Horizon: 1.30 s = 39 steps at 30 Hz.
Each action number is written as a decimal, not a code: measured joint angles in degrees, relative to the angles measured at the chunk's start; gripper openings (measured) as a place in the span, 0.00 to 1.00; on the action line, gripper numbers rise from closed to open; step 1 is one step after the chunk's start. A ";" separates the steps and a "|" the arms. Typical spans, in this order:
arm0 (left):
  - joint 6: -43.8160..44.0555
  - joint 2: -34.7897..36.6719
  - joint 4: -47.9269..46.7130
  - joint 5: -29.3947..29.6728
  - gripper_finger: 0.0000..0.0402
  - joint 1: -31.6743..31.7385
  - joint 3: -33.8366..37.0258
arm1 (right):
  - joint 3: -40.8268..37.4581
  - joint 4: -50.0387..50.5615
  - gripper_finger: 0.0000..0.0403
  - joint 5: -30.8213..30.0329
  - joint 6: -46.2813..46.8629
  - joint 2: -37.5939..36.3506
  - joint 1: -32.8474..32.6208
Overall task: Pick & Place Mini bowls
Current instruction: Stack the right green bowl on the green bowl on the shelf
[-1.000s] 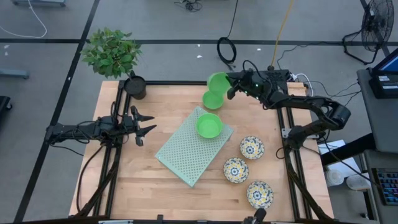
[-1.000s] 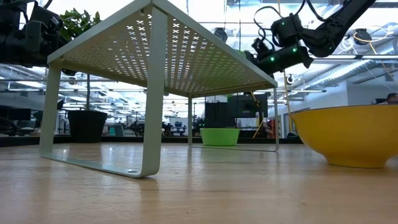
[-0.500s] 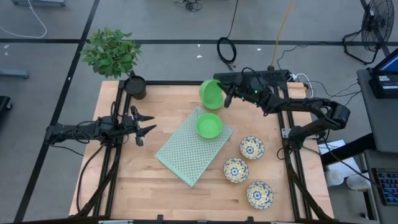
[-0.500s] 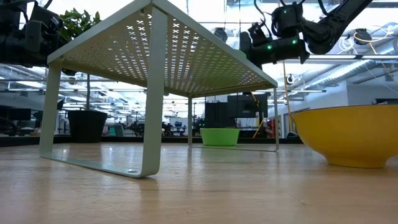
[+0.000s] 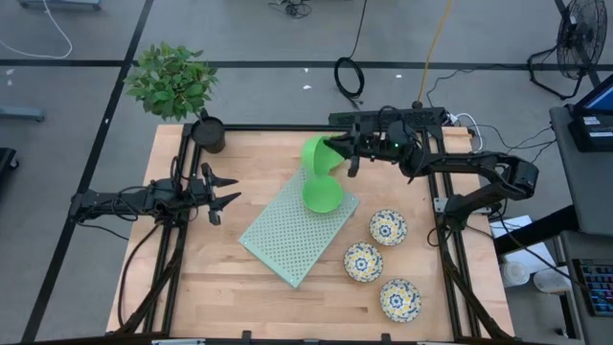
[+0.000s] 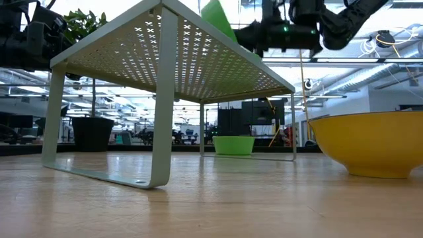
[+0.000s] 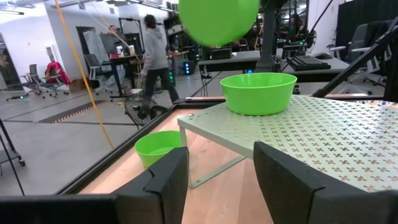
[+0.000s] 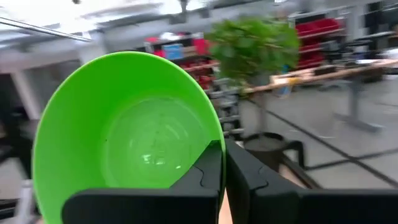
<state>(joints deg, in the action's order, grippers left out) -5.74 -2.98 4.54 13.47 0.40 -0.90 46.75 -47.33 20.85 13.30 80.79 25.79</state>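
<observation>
one plain green bowl [image 5: 317,155] hangs tilted in the right gripper [image 5: 343,151], jaws pinched on its rim, now above the far corner of the perforated stand [image 5: 287,230]; a second ago it was farther right, over the table's far edge. a second green bowl [image 5: 322,195] sits on the stand, a third [image 7: 158,148] on the table beside it. three floral bowls [image 5: 387,227] lie right, unmoved. the left gripper [image 5: 225,190] stays at the left, jaws apart and empty.
</observation>
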 joint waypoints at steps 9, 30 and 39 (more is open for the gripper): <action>0.00 0.00 0.00 0.00 0.45 0.00 -0.01 | 11.51 14.93 0.00 6.34 0.39 0.00 -3.19; 0.00 0.00 -0.01 0.00 0.45 0.00 0.00 | 37.08 51.77 0.00 -2.87 -8.21 0.00 -7.68; 0.00 0.00 -0.02 0.00 0.45 0.00 0.00 | 37.19 64.56 0.00 -4.49 -8.68 1.29 -7.66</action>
<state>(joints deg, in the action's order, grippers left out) -5.74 -2.98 4.51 13.47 0.40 -0.90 83.94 17.23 16.36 4.62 82.09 18.13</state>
